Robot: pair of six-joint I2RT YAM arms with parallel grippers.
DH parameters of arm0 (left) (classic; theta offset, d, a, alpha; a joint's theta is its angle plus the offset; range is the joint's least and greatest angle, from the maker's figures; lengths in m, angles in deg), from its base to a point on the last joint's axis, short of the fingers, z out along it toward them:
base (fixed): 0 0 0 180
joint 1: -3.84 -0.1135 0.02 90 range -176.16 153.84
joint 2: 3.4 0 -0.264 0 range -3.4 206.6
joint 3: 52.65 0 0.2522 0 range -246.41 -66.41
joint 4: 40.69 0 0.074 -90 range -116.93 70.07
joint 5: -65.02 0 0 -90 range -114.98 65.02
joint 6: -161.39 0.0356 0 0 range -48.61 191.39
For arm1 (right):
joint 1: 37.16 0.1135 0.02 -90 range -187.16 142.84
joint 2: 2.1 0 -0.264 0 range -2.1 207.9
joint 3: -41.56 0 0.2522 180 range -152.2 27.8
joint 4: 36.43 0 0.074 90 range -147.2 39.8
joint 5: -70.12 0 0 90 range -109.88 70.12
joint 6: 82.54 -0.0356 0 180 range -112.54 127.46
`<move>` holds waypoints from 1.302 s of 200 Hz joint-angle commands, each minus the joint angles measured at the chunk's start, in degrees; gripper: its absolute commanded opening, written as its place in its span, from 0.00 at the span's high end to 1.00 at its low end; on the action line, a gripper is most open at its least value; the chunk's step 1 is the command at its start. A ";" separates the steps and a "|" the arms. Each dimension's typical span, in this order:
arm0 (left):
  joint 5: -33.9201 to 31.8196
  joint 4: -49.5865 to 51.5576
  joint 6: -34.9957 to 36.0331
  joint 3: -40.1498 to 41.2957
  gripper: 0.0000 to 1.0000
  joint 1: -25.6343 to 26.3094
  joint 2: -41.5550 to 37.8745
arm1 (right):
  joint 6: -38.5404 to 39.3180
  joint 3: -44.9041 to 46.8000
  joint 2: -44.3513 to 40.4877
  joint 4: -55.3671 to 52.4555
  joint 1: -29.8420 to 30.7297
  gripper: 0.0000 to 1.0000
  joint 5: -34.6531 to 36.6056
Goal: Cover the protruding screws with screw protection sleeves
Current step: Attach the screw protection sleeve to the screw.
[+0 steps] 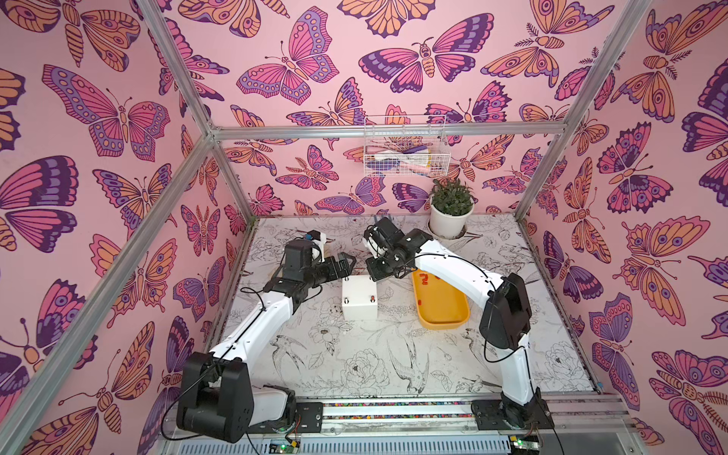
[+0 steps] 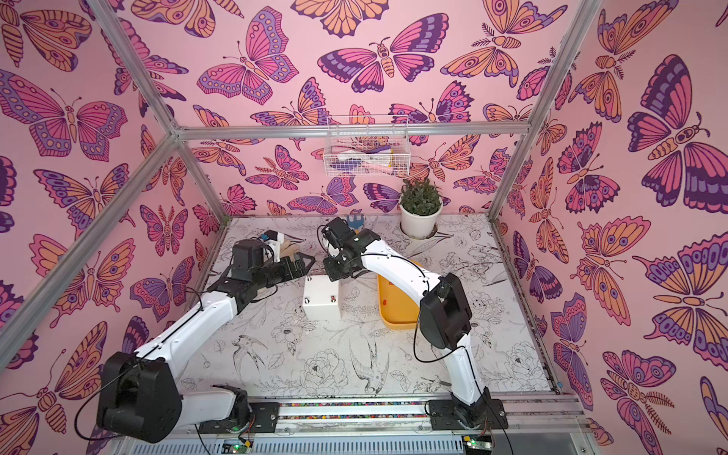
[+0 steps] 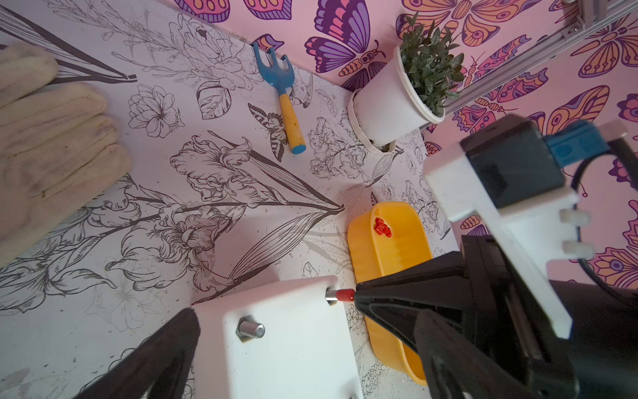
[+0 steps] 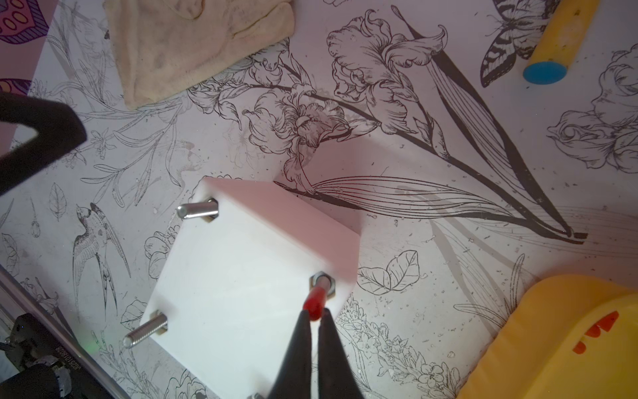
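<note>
A white box (image 1: 359, 305) stands mid-table with silvery protruding screws at its corners. Two of these screws (image 4: 196, 209) (image 4: 145, 333) are bare. My right gripper (image 4: 315, 315) is shut on a red screw protection sleeve (image 4: 315, 303) that sits partly down over a third screw (image 4: 322, 281) at the far right corner of the box. My left gripper (image 3: 309, 321) is open, its fingers well above the box's left end, near a bare screw (image 3: 251, 328). Another red sleeve (image 1: 371, 298) shows on the near right corner. More sleeves (image 3: 382, 227) lie in the yellow tray (image 1: 445, 315).
The yellow tray lies just right of the box, under my right arm. A cream glove (image 3: 51, 138) lies at the far left. A blue and yellow hand rake (image 3: 286, 103) and a potted plant (image 1: 451, 220) are at the back. A wire basket (image 1: 405, 149) hangs on the wall.
</note>
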 commanded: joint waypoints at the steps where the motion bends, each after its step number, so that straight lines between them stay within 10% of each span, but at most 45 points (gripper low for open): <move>1: 0.84 -0.95 -0.41 1.10 0.00 -0.45 -0.77 | 0.41 0.28 -1.75 -0.71 0.31 0.90 0.12; 260: 0.93 -0.98 -0.33 1.10 0.00 -0.45 -0.76 | 0.31 -0.08 -0.52 -0.89 0.32 0.90 -0.11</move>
